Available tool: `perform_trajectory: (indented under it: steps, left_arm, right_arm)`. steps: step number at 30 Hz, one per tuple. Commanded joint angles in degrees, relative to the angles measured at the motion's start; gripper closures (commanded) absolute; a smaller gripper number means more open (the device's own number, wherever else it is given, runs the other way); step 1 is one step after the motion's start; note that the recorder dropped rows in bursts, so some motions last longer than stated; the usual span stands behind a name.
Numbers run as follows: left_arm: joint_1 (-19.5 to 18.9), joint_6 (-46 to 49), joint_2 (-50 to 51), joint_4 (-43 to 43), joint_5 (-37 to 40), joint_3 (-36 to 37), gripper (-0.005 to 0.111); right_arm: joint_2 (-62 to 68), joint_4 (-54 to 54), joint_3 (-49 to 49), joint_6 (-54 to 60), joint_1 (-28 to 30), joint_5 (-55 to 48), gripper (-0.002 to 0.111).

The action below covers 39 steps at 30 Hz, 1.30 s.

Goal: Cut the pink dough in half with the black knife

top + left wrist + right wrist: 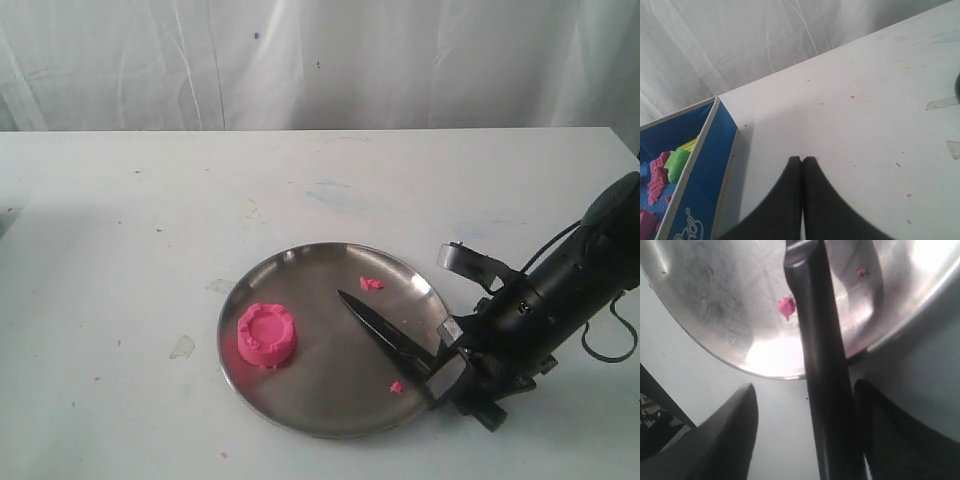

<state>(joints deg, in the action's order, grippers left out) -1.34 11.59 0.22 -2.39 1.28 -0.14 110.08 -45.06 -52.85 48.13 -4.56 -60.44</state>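
Observation:
The pink dough (267,335) is a whole round puck with a dented top, sitting on the left part of the steel plate (300,258). The black knife (380,328) lies across the plate's right side, its tip pointing toward the middle and its handle over the rim. My right gripper (448,365) is at that rim, open. In the right wrist view the knife handle (820,340) runs between the spread fingers of the right gripper (805,386), close to one finger and well away from the other. My left gripper (802,159) is shut and empty over bare table.
Pink crumbs lie on the plate (715,300): one (371,284) near the far rim, one (396,387) by the knife handle, the latter also in the right wrist view (786,306). A blue box (705,165) with coloured dough stands beside the left gripper. White cloth hangs behind the table.

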Motion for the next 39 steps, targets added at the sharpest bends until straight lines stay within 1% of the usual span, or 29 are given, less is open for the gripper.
perform_trajectory:
  steps: [1, 3, 9, 12, 15, 17, 22, 30, 33, 39]
  left_arm:
    - [-0.23, 0.19, -0.22, 0.4, 0.03, 0.14, 0.107]
    - [-0.23, 0.19, -0.22, 0.4, 0.03, 0.14, 0.107]
    - [-0.23, 0.19, -0.22, 0.4, 0.03, 0.14, 0.107]
    - [-0.23, 0.19, -0.22, 0.4, 0.03, 0.14, 0.107]
    - [-0.23, 0.19, -0.22, 0.4, 0.03, 0.14, 0.107]
    - [-0.23, 0.19, -0.22, 0.4, 0.03, 0.14, 0.107]
    - [-0.23, 0.19, -0.22, 0.4, 0.03, 0.14, 0.107]
    - [-0.23, 0.19, -0.22, 0.4, 0.03, 0.14, 0.107]
    - [-0.23, 0.19, -0.22, 0.4, 0.03, 0.14, 0.107]
    - [-0.23, 0.19, -0.22, 0.4, 0.03, 0.14, 0.107]
  right_arm:
    - [0.63, -0.28, 0.26, 0.97, -0.09, -0.91, 0.067]
    - [0.97, -0.15, 0.26, 0.97, -0.09, -1.2, 0.075]
    - [1.07, -0.15, 0.26, 0.97, -0.09, -1.19, 0.093]
    - [1.18, -0.15, 0.26, 0.97, -0.09, -1.19, 0.101]
    - [1.18, -0.15, 0.26, 0.97, -0.09, -1.19, 0.106]
    - [1.18, -0.15, 0.26, 0.97, -0.09, -1.32, 0.108]
    - [-0.01, -2.68, -0.61, 0.59, -0.09, -3.71, 0.108]
    - [-8.37, -6.43, -2.06, 0.59, -0.09, -5.21, 0.108]
    - [-13.53, -7.21, -2.06, 0.59, -1.44, -4.91, 0.108]
    - [-24.58, -5.97, -1.95, 0.59, -6.66, -4.09, 0.108]
